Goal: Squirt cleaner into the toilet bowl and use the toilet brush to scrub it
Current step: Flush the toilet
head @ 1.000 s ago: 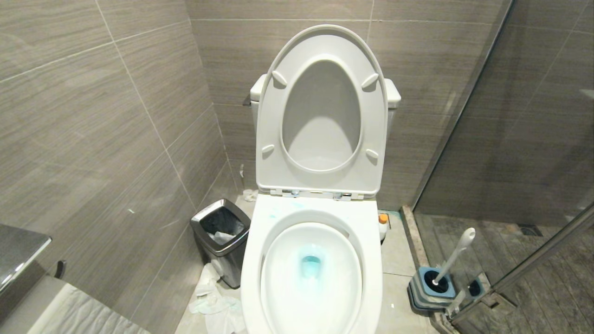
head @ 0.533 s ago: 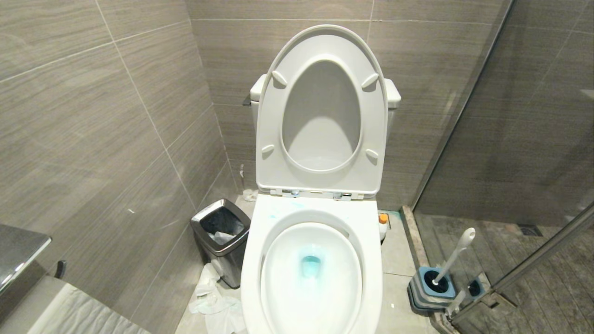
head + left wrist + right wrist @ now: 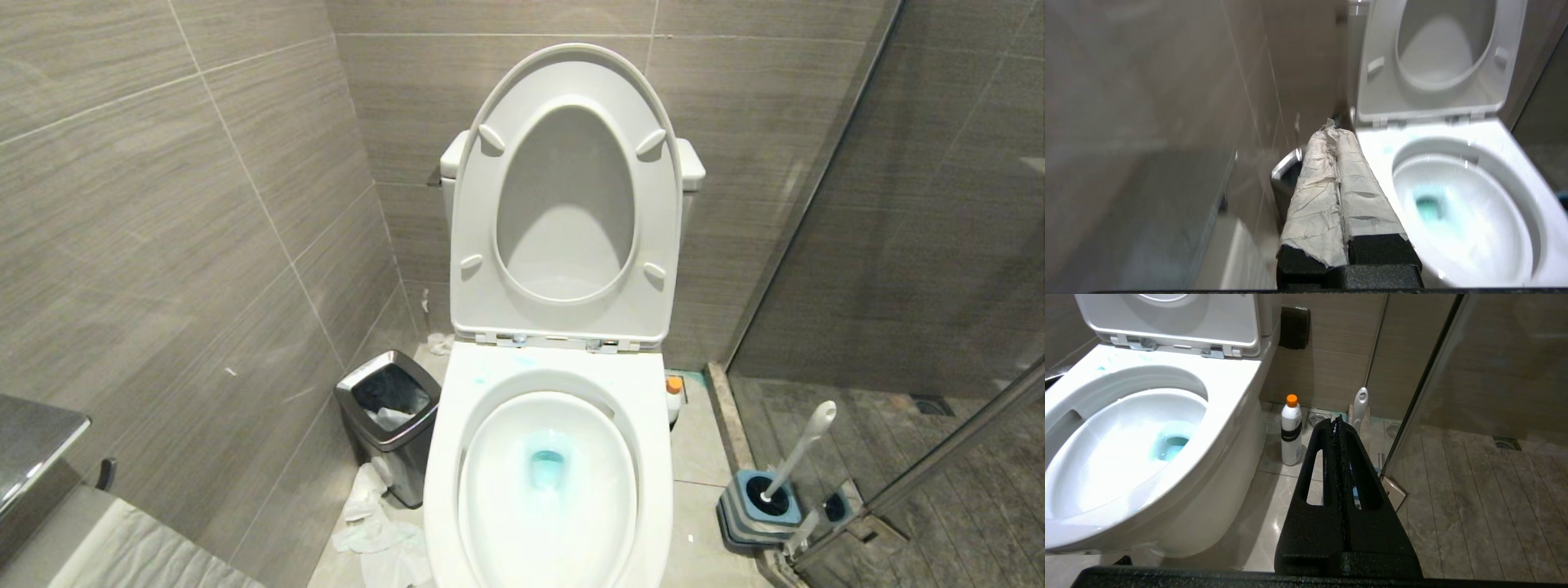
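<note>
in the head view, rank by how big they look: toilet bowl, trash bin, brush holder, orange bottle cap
Largest to smallest as seen in the head view:
1. toilet bowl
2. trash bin
3. brush holder, looks somewhat smaller than the bin, though both stand on the floor at a similar depth
4. orange bottle cap, by far the smallest

The pale glossy tiled floor (image 3: 694, 457) carries the large white ceramic toilet bowl (image 3: 653, 457) at its middle. Just left of the bowl stands a small square chrome-rimmed bin (image 3: 389, 425), with crumpled white tissue paper (image 3: 371, 523) strewn in front of it. On the bowl's right, a small white bottle with an orange cap (image 3: 1291, 430) stands upright. Further right, a squarish blue-and-grey holder (image 3: 755, 510) sits beside the glass shower partition, the white-handled toilet brush (image 3: 804, 445) leaning in it.
</note>
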